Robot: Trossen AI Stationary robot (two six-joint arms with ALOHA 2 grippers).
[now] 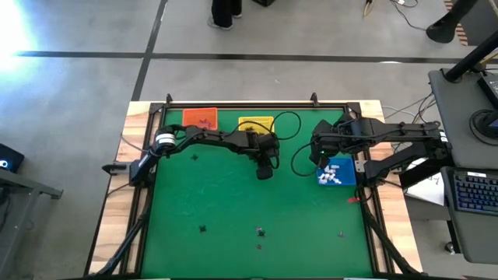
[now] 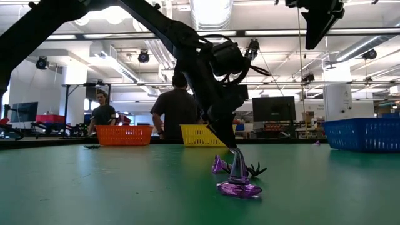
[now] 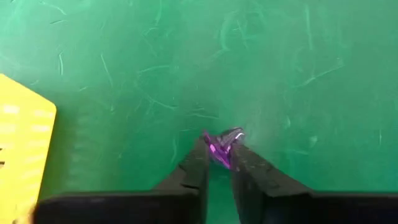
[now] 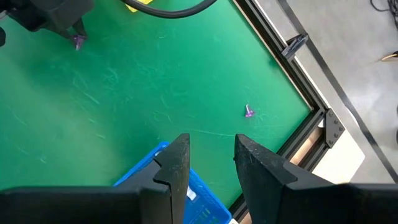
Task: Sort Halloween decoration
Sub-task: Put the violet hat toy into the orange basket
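My left gripper (image 1: 264, 173) stands at the middle of the green mat, shut on a tiny purple trinket (image 3: 219, 149) of the Halloween decoration. My right gripper (image 4: 211, 155) hangs open, high above the blue basket (image 1: 348, 179), and touches nothing. White trinkets (image 1: 331, 175) lie in that basket. A purple witch hat (image 2: 238, 181) stands on its brim near the front edge, with a black spider (image 2: 256, 169) behind it. Other small trinkets (image 1: 202, 229) (image 1: 341, 233) lie loose on the mat. My left gripper pinches the purple trinket (image 3: 217, 147) between the free ends of its two fingers (image 3: 198, 163). The fingers slant steeply down onto it from above. The trinket sits at mat level; whether it is clear of the mat I cannot tell.
An orange basket (image 1: 201, 118) and a yellow basket (image 1: 255, 124) stand at the mat's far edge. A black frame (image 1: 233, 104) rims the mat. A lone purple trinket (image 4: 249, 112) lies near the right front corner. People (image 2: 176, 112) stand in the room beyond the table.
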